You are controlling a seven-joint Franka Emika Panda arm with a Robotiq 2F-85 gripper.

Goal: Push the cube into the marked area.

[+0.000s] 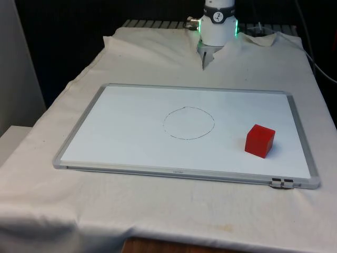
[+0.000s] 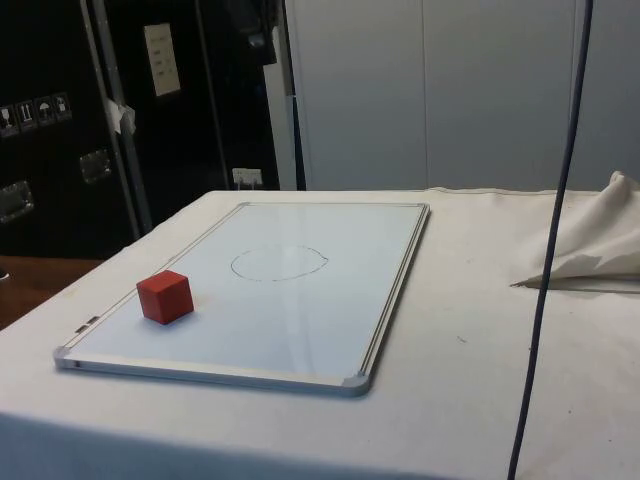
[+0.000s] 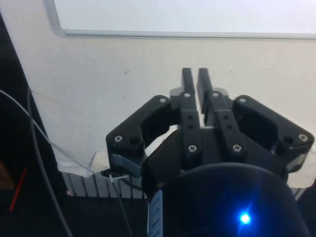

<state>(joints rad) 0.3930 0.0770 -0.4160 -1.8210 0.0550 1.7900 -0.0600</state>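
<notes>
one red cube (image 1: pixel 259 140) sits on the board (image 1: pixel 131 105), well clear of the jaws and beside the drawn circle (image 1: pixel 188 123). gripper (image 3: pixel 195 75) pinched nearly closed, holding nothing. risk: an off-centre shove spins the cube past the ring.

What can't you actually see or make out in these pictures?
- Arm above the base: cut off by the front view's top edge.
- Small print on the whiteboard frame: too small to read.
- Cube: its far faces are turned away in front and side views.
</notes>
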